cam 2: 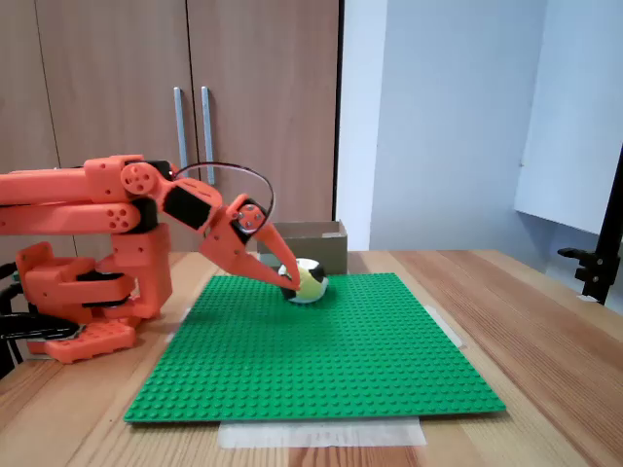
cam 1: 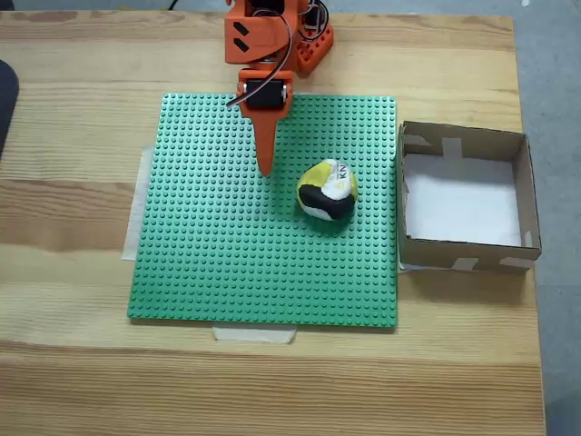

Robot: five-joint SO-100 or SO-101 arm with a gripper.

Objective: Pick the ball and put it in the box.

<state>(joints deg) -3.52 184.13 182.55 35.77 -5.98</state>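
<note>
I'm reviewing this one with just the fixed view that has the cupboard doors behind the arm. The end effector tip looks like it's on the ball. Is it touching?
Observer: No. In a fixed view, the end effector points down at the green mat, and a strip of bare studs separates it from the ball.
Operator: Is it open for a grab?
Observer: It looks shut, like one narrow spike, and it holds nothing.
Operator: Is anything in the box?
Observer: No. The box has a bare white floor, and it sits just off the mat's edge, on the ball's far side from the end effector.
</note>
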